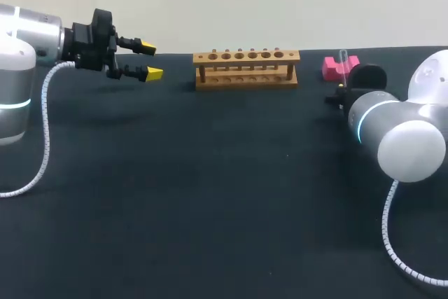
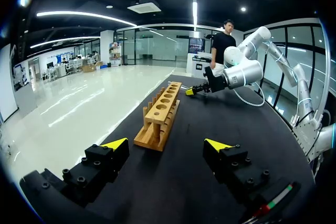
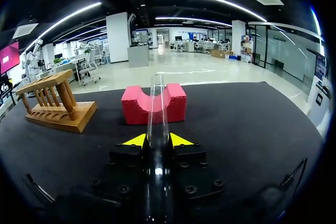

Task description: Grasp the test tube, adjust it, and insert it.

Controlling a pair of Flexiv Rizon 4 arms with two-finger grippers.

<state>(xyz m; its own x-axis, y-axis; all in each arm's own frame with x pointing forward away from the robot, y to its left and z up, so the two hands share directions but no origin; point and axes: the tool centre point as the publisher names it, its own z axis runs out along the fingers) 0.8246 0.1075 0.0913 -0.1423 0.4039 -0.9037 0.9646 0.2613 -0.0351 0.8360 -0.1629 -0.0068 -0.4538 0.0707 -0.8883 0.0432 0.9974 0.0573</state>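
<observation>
The tube point(image 3: 157, 103) is pinched between the yellow tips of the right end effector point(image 3: 156, 140), its far end reaching ahead to the notch of a pink block point(image 3: 177, 106); whether it touches the block I cannot tell. The block sits on the dark tabletop point(image 3: 252, 129) near its far edge. A wooden rack point(image 1: 246, 68) stands upright to the block's left, apart from it. Well left of the rack, the left end effector point(image 1: 150, 61) hangs with fingers spread, gripping nothing
</observation>
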